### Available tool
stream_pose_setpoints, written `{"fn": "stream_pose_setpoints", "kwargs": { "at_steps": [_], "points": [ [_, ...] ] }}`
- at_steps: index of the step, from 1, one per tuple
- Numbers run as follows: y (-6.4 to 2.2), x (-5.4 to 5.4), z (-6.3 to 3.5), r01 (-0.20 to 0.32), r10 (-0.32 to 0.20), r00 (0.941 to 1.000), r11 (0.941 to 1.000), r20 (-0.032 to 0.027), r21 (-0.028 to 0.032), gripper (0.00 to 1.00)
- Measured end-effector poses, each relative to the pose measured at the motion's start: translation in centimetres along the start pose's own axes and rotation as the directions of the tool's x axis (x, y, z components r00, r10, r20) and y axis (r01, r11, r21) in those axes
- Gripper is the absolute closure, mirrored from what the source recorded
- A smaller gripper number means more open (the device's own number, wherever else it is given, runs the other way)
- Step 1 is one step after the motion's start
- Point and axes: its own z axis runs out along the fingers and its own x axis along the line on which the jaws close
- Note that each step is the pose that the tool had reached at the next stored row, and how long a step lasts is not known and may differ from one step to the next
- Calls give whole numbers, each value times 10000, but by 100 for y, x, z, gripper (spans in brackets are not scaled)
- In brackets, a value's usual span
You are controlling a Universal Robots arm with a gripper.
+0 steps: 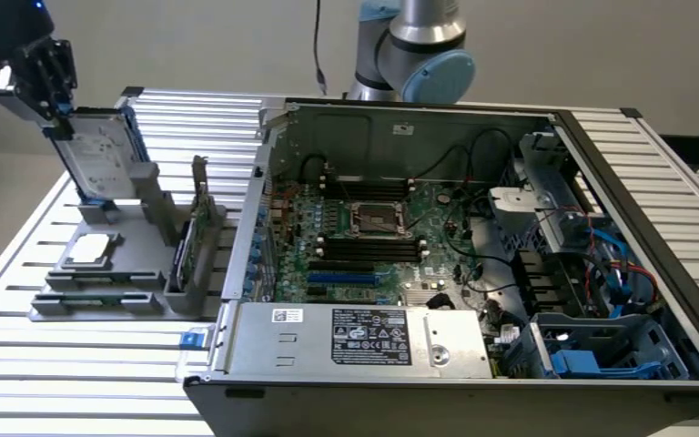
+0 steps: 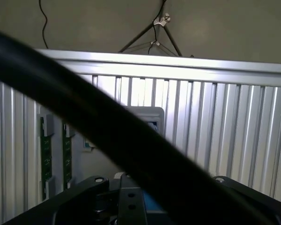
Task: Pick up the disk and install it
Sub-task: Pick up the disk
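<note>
Slatted metal counter (image 1: 70, 373) carries open computer case (image 1: 410, 127). Grey rack (image 1: 156, 200), at exterior view's left, holds the disk (image 1: 97, 150) upright. End effector (image 1: 61, 123) clamped on its top edge. Best drawn straight upward, untilted, so the blue rails clear the slot.

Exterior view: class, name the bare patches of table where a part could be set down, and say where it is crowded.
Bare slats lie in front of the holder, toward the near table edge, and beside the case on the exterior view's right. Crowded: the holder, with the disk, and the case's inside.
</note>
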Motion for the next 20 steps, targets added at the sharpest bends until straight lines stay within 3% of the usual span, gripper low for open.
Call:
{"fn": "stream_pose_setpoints", "kwargs": {
  "at_steps": [13, 20],
  "points": [
    [-10, 76, -580, 0, 0, 10000, 10000, 55, 3, 67],
    [-95, 151, -897, 0, 0, 10000, 10000, 84, 1, 67]
  ]
}}
